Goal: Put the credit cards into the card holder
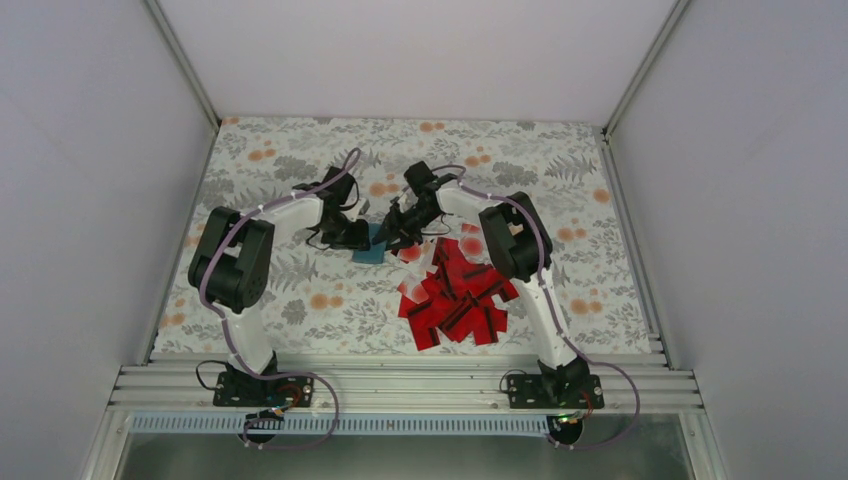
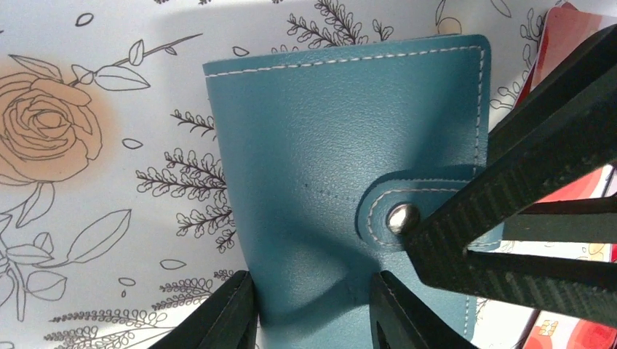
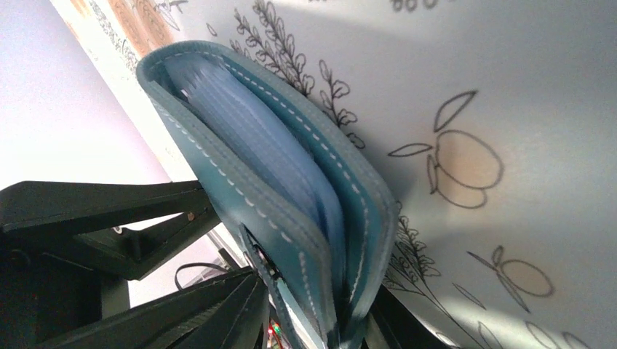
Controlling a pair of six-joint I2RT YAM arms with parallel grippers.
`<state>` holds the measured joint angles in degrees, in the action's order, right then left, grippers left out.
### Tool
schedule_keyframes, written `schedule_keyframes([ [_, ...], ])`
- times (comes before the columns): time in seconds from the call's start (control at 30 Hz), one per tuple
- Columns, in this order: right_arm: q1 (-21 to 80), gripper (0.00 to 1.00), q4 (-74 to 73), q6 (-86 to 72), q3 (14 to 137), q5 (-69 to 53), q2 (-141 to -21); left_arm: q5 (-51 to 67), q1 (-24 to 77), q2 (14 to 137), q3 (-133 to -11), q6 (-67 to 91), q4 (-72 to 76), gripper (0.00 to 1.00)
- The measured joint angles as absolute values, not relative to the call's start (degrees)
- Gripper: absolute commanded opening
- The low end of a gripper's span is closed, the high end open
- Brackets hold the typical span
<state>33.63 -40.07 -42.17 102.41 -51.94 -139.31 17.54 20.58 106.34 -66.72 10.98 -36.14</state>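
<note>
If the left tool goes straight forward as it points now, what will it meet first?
Most likely the card holder: its teal cover lies directly ahead of the left tool, with its near end between the jaws. How close it is, the view does not show clearly.

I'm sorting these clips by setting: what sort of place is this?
Probably a lab test cell: plain white walls enclose a floral-covered table, with two robot arms bolted to an aluminium rail.

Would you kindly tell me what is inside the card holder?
Through its gaping edge, the card holder shows stacked pale blue pockets. Its covers hide the rest, so whether cards sit inside cannot be told.
</note>
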Motion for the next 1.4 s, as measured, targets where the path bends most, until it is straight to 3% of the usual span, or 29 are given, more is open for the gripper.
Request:
schedule_keyframes([
  [0.27,33.6,0.30,-36.1,-39.5,100.0,-55.1,-139.2,16.8,20.7,106.5,-69.5,11.7,-40.4,0.44],
  [0.53,33.8,0.34,-29.1,-35.6,95.8,-57.7,-137.2,16.5,20.3,106.9,-69.8,12.6,-41.3,0.30],
  [0.8,34.2,0.44,-27.8,-28.9,94.5,-56.9,-135.5,16.5,20.0,107.0,-68.0,12.5,-39.1,0.26],
  [1.13,34.8,0.50,-34.1,-23.5,92.4,-48.4,-130.6,18.6,20.5,107.7,-68.0,12.5,-37.3,0.25],
  [1.27,34.4,0.57,-37.0,-23.7,90.0,-43.6,-127.4,18.7,20.7,108.3,-68.7,12.7,-37.5,0.25],
  [1.4,34.1,0.54,-39.3,-24.0,89.6,-40.8,-126.0,18.7,20.8,108.4,-68.8,12.7,-37.8,0.25],
])
